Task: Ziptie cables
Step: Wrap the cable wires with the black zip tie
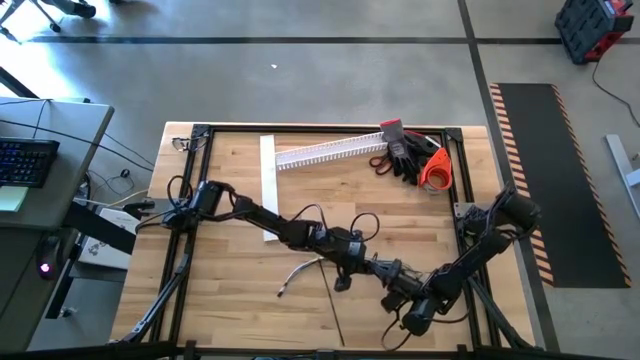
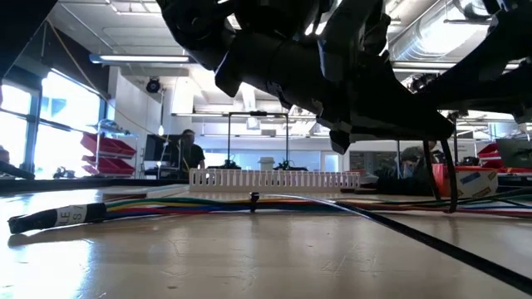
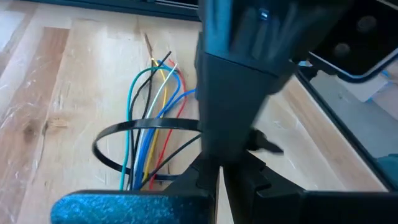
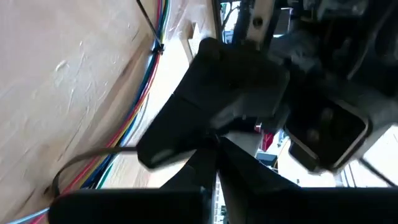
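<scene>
Both claws, left claw and right claw, were clamped on a stiff, slippery ziptie looped around the limp cables; its free tail seemed the best hold.

Rt gripper fingers pressed together w/ no gap, tips meeting the other arm's dark gripper just ahead. Coloured cables running along wood tabletop, cinched by a ziptie farther off. Second dark strip looped round the bundle near the fingers
</scene>
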Controlling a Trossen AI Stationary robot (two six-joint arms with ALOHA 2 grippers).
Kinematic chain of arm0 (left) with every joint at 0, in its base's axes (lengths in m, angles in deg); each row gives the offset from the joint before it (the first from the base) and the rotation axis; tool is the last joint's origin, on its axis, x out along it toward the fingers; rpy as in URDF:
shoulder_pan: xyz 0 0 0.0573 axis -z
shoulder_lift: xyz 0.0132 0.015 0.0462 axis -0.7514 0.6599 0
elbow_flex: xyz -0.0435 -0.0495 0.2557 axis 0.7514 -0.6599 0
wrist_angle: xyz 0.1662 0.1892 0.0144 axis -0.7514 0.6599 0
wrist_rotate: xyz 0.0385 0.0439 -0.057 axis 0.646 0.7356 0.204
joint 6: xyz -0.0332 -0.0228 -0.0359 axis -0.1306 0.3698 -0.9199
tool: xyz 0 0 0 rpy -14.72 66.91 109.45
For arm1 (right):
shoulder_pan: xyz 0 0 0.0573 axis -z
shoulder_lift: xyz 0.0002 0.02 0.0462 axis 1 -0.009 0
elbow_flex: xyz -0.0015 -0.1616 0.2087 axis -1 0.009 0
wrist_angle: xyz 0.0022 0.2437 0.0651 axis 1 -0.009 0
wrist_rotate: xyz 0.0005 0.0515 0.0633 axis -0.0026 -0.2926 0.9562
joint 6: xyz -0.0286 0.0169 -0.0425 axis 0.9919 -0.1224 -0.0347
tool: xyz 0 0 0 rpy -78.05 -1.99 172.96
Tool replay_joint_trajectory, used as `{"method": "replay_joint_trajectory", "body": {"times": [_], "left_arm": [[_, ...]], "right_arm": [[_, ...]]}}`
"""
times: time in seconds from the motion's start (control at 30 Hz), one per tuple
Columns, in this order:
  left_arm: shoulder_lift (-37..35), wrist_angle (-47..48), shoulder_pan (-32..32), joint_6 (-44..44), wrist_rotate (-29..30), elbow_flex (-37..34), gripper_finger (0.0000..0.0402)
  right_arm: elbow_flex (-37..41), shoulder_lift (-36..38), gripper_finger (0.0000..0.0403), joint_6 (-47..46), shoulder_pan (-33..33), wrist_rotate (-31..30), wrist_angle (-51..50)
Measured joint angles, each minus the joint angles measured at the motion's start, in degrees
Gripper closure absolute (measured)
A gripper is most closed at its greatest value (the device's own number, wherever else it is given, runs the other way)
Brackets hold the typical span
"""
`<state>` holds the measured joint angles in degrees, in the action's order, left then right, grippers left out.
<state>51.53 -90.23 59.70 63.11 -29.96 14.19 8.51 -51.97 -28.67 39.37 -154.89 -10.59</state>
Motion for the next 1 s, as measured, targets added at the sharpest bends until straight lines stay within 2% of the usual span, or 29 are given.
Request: {"method": "replay_joint_trajectory", "body": {"times": [0.17,0.5,0.83,1.0], "left_arm": [[0.0,-0.4,-0.5,-0.6,-2.4,0.0,0.0401],[0.1,-1.1,-0.5,-0.6,-2.0,0.0,0.0401],[0.1,0.2,-0.4,-0.6,-1.7,0.0,0.0401],[0.1,0.4,-0.5,-0.6,-1.6,0.0,0.0402]], "right_arm": [[-2.1,-2.8,0.0403,2.5,-0.4,-1.2,-0.3],[-2.3,-4.2,0.0399,-3.9,-1.0,-4.4,0.3],[-2.3,-4.2,0.0319,-3.9,-1.0,-4.7,-0.7],[-2.3,-4.2,0.0311,-4.0,-1.0,-4.7,-3.9]]}}
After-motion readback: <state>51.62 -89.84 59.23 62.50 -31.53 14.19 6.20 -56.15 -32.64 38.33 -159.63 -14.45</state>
